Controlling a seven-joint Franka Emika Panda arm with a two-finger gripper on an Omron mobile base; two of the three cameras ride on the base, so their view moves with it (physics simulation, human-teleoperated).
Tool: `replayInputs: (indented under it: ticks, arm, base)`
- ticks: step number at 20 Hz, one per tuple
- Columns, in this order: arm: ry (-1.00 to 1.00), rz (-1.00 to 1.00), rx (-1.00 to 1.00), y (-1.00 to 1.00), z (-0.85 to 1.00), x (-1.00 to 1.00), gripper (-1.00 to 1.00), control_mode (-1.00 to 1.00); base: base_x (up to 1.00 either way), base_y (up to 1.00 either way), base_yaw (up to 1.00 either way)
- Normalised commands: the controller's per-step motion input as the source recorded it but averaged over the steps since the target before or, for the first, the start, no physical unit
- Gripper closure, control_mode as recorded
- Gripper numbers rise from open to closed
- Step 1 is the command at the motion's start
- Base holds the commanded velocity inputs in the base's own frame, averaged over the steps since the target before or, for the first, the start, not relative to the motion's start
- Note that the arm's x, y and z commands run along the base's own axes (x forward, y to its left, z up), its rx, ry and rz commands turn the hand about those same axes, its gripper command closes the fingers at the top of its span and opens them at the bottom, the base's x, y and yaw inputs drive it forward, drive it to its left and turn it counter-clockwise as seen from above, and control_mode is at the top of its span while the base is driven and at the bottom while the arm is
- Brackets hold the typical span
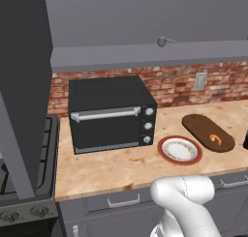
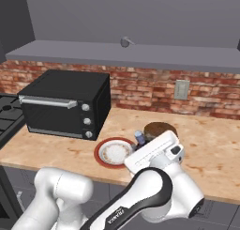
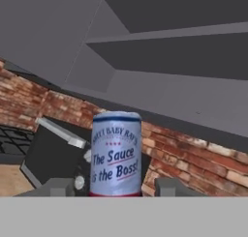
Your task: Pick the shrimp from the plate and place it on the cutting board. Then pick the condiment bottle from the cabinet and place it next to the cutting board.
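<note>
In the hand view my gripper (image 3: 114,186) is shut on the condiment bottle (image 3: 116,154), whose pale label reads "The Sauce is the Boss!"; a grey fingertip stands on each side of it. From the right base view its pale blue cap (image 2: 139,137) shows beside my white hand, just in front of the cutting board (image 2: 159,128). The shrimp (image 1: 216,139) lies on the dark oblong cutting board (image 1: 198,125). To the board's left sits the red-rimmed plate (image 1: 161,149) (image 2: 99,155), with nothing on it. The grey cabinet ledge (image 1: 145,54) (image 2: 117,53) runs above the brick wall.
A black toaster oven (image 1: 109,112) (image 2: 65,107) stands on the counter left of the plate. A stove (image 1: 9,173) lies at the far left. A small grey object (image 1: 162,41) rests on the cabinet ledge. Drawers with handles (image 1: 123,201) run below the counter edge.
</note>
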Motion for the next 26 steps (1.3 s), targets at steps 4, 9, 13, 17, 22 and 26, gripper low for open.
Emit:
replayInputs:
  ticks: [4,9,13,17,22,26]
  arm:
    - [0.00,0.00,0.00,-0.22,-0.06,0.06,1.00,-1.00]
    - [0.00,0.00,0.00,-0.16,-0.14,0.03,1.00,-1.00]
    - [0.01,0.00,0.00,-0.03,-0.29,0.01,1.00,-1.00]
    - [0.03,0.00,0.00,0.00,-0.36,0.05,1.00,-1.00]
    - [0.03,0.00,0.03,0.00,-0.33,0.10,1.00,-1.00]
    - [0.05,0.00,0.07,-0.02,-0.26,0.11,1.00,-1.00]
  base:
    - [0.00,0.00,0.00]
    - [0.00,0.00,0.00]
    - [0.00,0.00,0.00]
    - [0.00,0.00,0.00]
    - [0.00,0.00,0.00]
    - [0.00,0.00,0.00]
